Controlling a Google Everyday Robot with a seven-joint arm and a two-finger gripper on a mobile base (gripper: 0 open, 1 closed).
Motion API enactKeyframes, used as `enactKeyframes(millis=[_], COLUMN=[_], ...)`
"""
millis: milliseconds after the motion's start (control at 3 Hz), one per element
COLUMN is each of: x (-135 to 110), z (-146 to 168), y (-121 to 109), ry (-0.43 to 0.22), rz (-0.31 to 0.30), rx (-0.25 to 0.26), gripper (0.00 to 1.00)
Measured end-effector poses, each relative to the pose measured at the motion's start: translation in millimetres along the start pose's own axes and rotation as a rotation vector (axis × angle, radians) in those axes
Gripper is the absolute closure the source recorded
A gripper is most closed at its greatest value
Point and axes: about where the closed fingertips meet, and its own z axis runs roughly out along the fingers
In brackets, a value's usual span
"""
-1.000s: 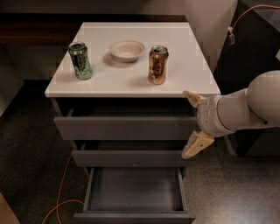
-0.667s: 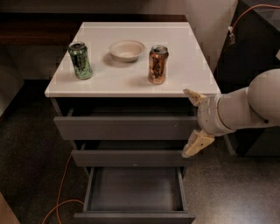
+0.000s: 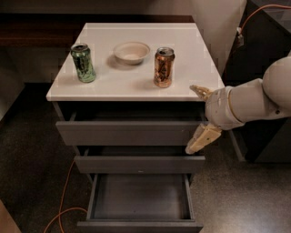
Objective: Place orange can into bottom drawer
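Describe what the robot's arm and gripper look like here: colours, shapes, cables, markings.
The arm is a thick, rounded, off-white shell. Its gripper, beside the cabinet's right front corner, has two tan, tapered fingers on a pale wrist with a thin yellowish ring. No markings or cables show on the arm; an orange cable hangs behind it.

A dark grey cabinet with a glossy white top [image 3: 136, 77] stands on a dark speckled floor [image 3: 27, 182], lit dimly from above. An orange cable [image 3: 63, 200] curls across the floor at its lower left. Behind runs a dark brown wooden ledge [image 3: 36, 29], and a pale wall [image 3: 213, 27] rises at the rear right. A black unit [image 3: 259, 45] stands to the right. The gripper [image 3: 191, 119] hangs at the cabinet's front right corner.
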Motion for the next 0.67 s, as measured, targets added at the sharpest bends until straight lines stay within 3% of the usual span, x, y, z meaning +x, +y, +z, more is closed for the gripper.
enactKeyframes(millis=[667], x=[-31.3], z=[15.0], y=[-67.8], ry=[-0.154], rz=[0.15], rx=[-0.007], gripper=[0.0])
